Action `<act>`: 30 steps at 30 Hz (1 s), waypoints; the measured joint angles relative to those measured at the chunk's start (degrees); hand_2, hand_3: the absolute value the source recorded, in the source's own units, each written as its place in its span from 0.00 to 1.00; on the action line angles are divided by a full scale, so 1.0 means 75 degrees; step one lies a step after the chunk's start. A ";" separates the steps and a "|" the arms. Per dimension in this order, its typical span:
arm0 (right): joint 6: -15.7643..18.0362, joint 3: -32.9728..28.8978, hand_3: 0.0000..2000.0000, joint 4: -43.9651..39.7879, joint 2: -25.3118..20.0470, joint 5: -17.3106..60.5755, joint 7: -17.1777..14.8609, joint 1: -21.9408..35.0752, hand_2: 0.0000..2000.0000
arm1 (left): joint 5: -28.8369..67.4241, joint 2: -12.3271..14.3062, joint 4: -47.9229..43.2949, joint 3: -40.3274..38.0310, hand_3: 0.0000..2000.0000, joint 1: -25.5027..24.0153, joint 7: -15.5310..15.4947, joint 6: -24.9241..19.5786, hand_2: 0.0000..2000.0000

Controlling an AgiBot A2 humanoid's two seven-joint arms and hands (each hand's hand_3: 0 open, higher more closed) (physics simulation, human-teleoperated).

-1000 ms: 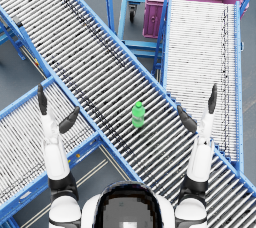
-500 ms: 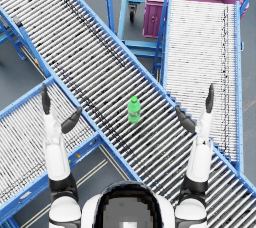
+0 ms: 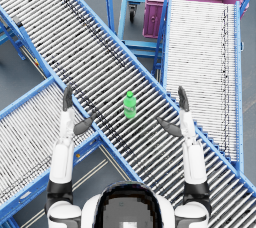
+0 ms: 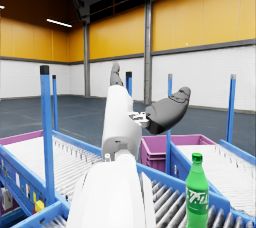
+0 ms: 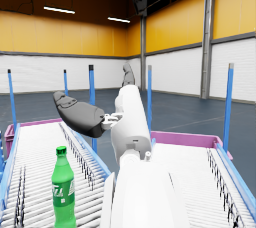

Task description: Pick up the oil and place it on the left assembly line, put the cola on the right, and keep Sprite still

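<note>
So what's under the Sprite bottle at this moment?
The Sprite bottle stands upright on the diagonal roller conveyor, with neither hand touching it. Its base covers the rollers directly beneath it, and whatever lies below the conveyor at that spot cannot be seen.

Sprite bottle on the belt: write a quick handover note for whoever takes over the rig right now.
Left hand: open, raised, holding nothing.
Right hand: open, raised, holding nothing.
Sprite bottle: upright on the diagonal roller conveyor, between the two hands, touched by neither.
Oil and cola: not in view in any camera.
Done: nothing placed that the views show.
Left: leave the Sprite alone; sort oil left and cola right if they show up.
</note>
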 measured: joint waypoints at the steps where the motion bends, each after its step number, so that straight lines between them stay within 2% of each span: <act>1: 0.0032 0.0117 0.00 -0.0015 0.0046 -0.0163 -0.0032 -0.0047 0.00 | -0.0163 -0.0049 0.0030 0.0111 0.00 -0.0070 0.0032 0.0032 0.00; 5: 0.0186 0.0686 0.00 -0.0092 0.0271 -0.0959 -0.0188 -0.0276 0.00 | -0.0959 -0.0285 0.0175 0.0652 0.00 -0.0414 0.0188 0.0188 0.00; 8: 0.0219 0.0811 0.00 -0.0109 0.0319 -0.1132 -0.0222 -0.0325 0.00 | -0.1132 -0.0336 0.0208 0.0770 0.00 -0.0488 0.0221 0.0222 0.00; 30: 0.0239 0.0883 0.00 -0.0119 0.0345 -0.1233 -0.0242 -0.0351 0.00 | -0.1232 -0.0363 0.0226 0.0839 0.00 -0.0527 0.0241 0.0242 0.00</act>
